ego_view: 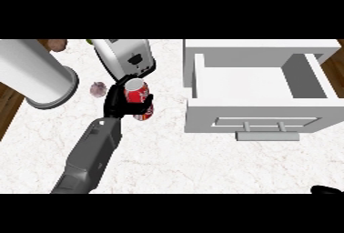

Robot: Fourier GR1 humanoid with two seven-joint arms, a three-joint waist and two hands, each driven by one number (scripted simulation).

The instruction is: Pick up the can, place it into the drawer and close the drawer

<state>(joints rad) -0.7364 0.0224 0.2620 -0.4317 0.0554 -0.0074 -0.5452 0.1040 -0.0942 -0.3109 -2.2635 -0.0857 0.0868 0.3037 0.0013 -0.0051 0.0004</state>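
Note:
A red can [137,94] with a pale top stands left of the middle of the white marble counter [201,159]. My left hand [118,103] is curled round it from the left, with the thumb across its front. Whether the can rests on the counter or hangs just above it, I cannot tell. To the right stands the white drawer [259,84], pulled open with its inside bare. Its front panel with a grey bar handle [267,135] faces me. Only a black tip of my right hand [327,190] shows at the lower right corner.
A silver toaster [128,57] stands just behind the can. A large white cylinder [33,73] lies at the far left. A small pinkish lump [98,89] sits between the cylinder and my hand. A brown object [57,44] shows at the back left.

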